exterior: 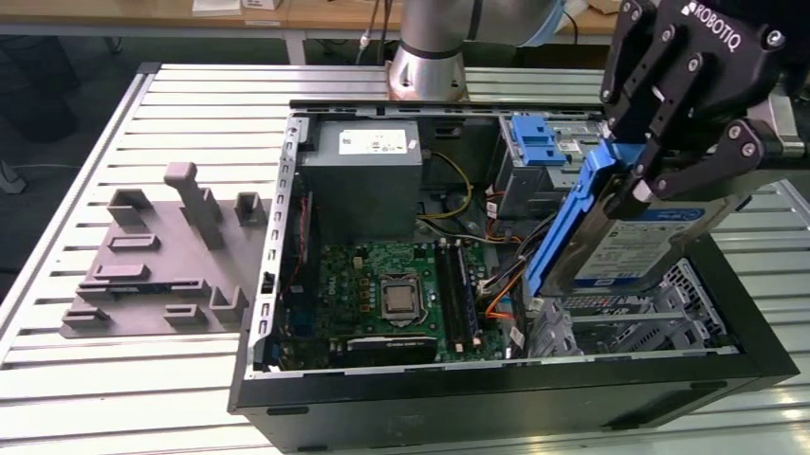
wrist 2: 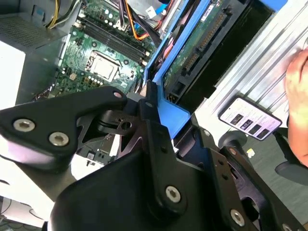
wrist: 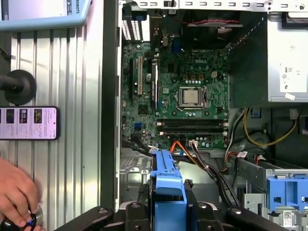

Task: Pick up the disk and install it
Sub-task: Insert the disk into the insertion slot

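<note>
Fingers (exterior: pixel 724 156) of the gripper (exterior: pixel 671 190) were pinched on the disk (exterior: pixel 633 242) in the exterior view, one on each flat side. The disk hung tilted on edge in the air, its label facing the camera and its blue carrier rail toward the exterior view's left. It sat above the end of the open computer case (exterior: pixel 506 398) at the exterior view's right, over a silver drive bay (exterior: pixel 633 313) and apart from it. Inside the case lay the green motherboard (exterior: pixel 393 294), with the grey power supply (exterior: pixel 367 180) behind it and a silver cage with a blue latch (exterior: pixel 538 152) near the gripper. A grey moulded fixture (exterior: pixel 158 256) rested on the slatted table (exterior: pixel 152 379), close beside the case.

In the second wrist view, the black fingers (wrist 2: pixel 151 130) gripped the blue end of the disk (wrist 2: pixel 168 103), whose underside circuit board faced the camera. The motherboard (wrist 2: pixel 101 62) lay beyond it. A phone (wrist 2: pixel 250 118) rested on the table, and part of a person's hand (wrist 2: pixel 296 91) showed at the picture's edge.

In the first wrist view, the disk (wrist: pixel 167 183) appeared edge-on between the two fingers (wrist: pixel 144 195) of the gripper (wrist: pixel 167 204), above the case floor beside the motherboard (wrist: pixel 187 96). The phone (wrist: pixel 29 123) lay on the table outside the case wall, near the person's hand (wrist: pixel 14 197).
</note>
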`<state>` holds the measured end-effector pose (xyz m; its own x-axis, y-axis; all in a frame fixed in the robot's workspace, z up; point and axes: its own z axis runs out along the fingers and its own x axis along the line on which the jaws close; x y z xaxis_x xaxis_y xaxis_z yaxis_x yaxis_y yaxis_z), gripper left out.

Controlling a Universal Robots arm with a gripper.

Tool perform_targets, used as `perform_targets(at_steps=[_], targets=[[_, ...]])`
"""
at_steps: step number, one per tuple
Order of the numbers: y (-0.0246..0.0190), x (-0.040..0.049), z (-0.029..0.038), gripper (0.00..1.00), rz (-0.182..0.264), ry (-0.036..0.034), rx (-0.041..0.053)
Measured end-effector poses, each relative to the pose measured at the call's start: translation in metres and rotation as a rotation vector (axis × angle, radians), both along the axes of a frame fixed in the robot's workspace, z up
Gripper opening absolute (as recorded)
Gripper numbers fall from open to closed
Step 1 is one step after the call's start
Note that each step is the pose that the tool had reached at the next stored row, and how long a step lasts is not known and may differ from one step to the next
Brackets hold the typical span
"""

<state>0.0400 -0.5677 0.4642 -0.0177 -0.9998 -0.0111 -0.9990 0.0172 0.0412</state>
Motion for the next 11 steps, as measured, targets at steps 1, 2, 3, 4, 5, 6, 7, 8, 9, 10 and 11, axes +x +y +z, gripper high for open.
perform_targets(at_steps=[1, 2, 3, 4, 5, 6, 7, 8, 9, 10, 11], targets=[[-0.0024, 0.0001, -0.0001, 0.36, 0.0, 0.0, -0.0001], [-0.0046, 0.0002, -0.0004, 0.36, 0.0, 0.0, 0.0001], [-0.0063, 0.0007, -0.0008, 0.36, 0.0, 0.0, 0.0002], [-0.0072, 0.0018, -0.0011, 0.36, 0.0, 0.0, 0.0], [-0.0075, 0.0038, -0.0015, 0.36, 0.0, 0.0, 0.0001], [-0.0075, 0.0065, -0.0019, 0.36, 0.0, 0.0001, 0.0002], [-0.0075, 0.0094, -0.0022, 0.36, 0.0, 0.0004, 0.0], [-0.0076, 0.0127, -0.0026, 0.36, 0.0, 0.0007, -0.0001], [-0.0076, 0.0158, -0.0031, 0.36, 0.0, 0.001, 0.0], [-0.0076, 0.019, -0.0035, 0.36, 0.0, 0.0013, -0.0002], [-0.0076, 0.0218, -0.0039, 0.36, 0.0, 0.0014, 0.0]])
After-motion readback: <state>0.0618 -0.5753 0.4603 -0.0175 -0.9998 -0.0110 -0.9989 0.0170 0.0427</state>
